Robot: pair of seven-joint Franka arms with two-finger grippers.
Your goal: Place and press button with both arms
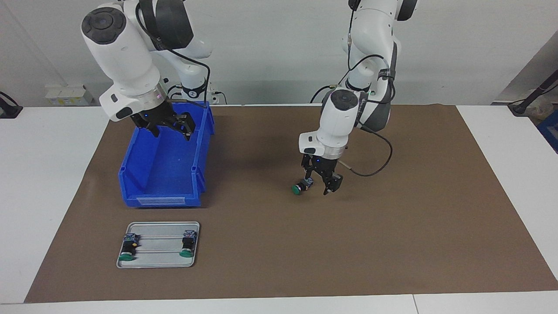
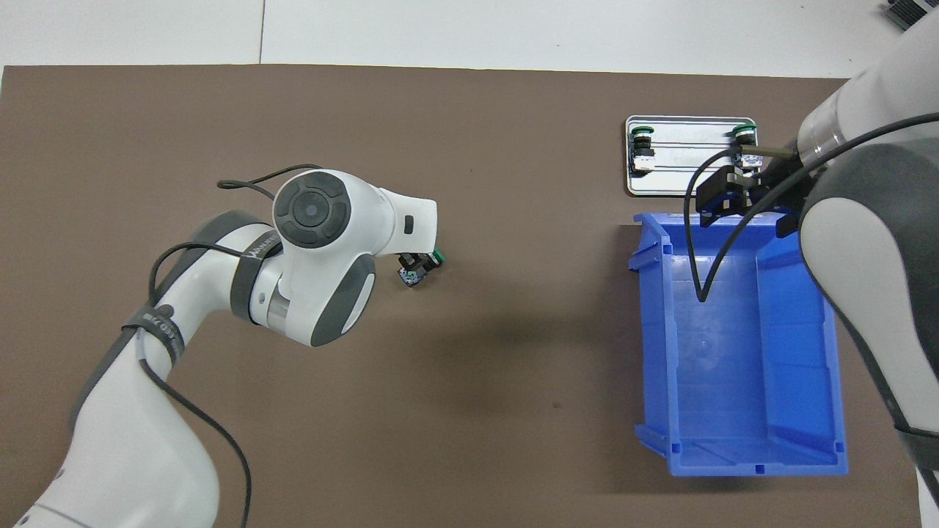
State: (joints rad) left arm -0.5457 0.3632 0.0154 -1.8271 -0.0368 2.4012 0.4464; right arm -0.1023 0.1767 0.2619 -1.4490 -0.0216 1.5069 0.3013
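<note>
**A:** Put a dial on the middle of the mat, with twelve pointing away from the robots. How far along are we?

**B:** Early, I'd judge. Nearest the robots, at about four o'clock, stands the blue bin. The right gripper hangs over its farther end with its fingers spread and nothing in them.

**A:** And the button?

**B:** It lies on its side on the mat, just off centre toward ten o'clock. The left gripper is coming down toward its base end with its fingers spread. I can't quite tell whether a finger touches it. It hasn't been lifted, placed or pressed.

**A:** Farther out?

**B:** At two o'clock is the tray, with two other buttons lying at its ends and its middle bare.

**A:** Is there room to move?

**B:** Plenty. The mat is bare between the button and the tray. The edges to mind are the bin's walls and the tray's rim.
</note>
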